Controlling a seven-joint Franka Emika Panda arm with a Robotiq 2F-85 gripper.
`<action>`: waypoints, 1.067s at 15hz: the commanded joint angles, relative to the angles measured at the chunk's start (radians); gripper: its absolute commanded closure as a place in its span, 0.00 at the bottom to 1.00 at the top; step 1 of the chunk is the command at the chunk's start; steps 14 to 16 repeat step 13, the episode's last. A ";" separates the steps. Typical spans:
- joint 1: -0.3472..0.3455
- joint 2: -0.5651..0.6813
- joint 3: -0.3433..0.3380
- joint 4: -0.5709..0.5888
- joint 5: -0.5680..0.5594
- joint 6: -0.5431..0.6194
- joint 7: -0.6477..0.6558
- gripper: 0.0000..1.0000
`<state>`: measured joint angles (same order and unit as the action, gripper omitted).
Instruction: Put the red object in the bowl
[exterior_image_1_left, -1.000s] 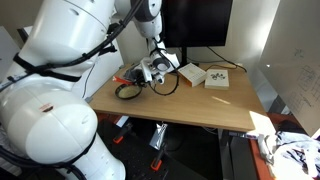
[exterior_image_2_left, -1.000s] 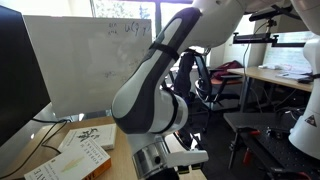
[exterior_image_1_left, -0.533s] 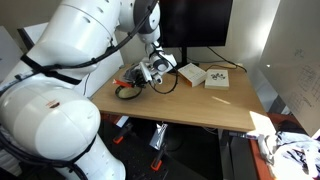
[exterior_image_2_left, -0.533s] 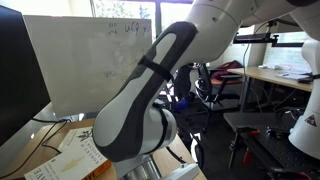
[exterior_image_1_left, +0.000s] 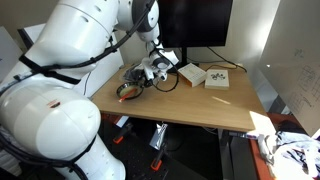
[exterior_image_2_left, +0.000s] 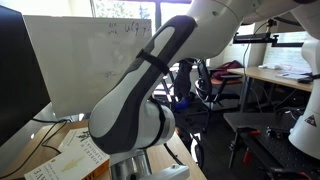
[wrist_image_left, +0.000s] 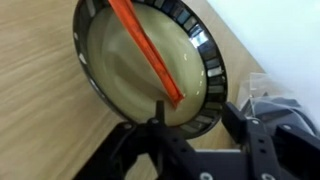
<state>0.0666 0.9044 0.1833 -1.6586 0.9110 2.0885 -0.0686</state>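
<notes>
In the wrist view the red object (wrist_image_left: 145, 50), a thin straight red stick, lies slanted across the pale inside of the bowl (wrist_image_left: 207, 60), which has a dark ribbed rim. My gripper (wrist_image_left: 197, 122) hangs just above the bowl's near rim, open, with nothing between its black fingers (wrist_image_left: 160, 118). The stick's lower end sits close to the left finger but is free of it. In an exterior view the gripper (exterior_image_1_left: 148, 72) hovers over the bowl (exterior_image_1_left: 128, 92) at the wooden table's end.
Two flat white books (exterior_image_1_left: 192, 73) (exterior_image_1_left: 217, 79) lie further along the table (exterior_image_1_left: 200, 105), below a dark monitor (exterior_image_1_left: 195, 25). A black cable loops beside the bowl (exterior_image_1_left: 166, 85). The arm fills the other exterior view, with white books (exterior_image_2_left: 80, 150) low at the left.
The jaws have opened. The red stick, held at the gripper a second ago, now lies in the bowl. The arm has clearly shifted.
</notes>
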 joint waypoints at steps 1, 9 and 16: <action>0.008 -0.075 -0.012 -0.093 0.022 0.079 0.021 0.02; 0.023 -0.182 -0.005 -0.201 -0.075 0.069 -0.024 0.00; 0.034 -0.294 -0.005 -0.335 -0.040 0.207 -0.025 0.00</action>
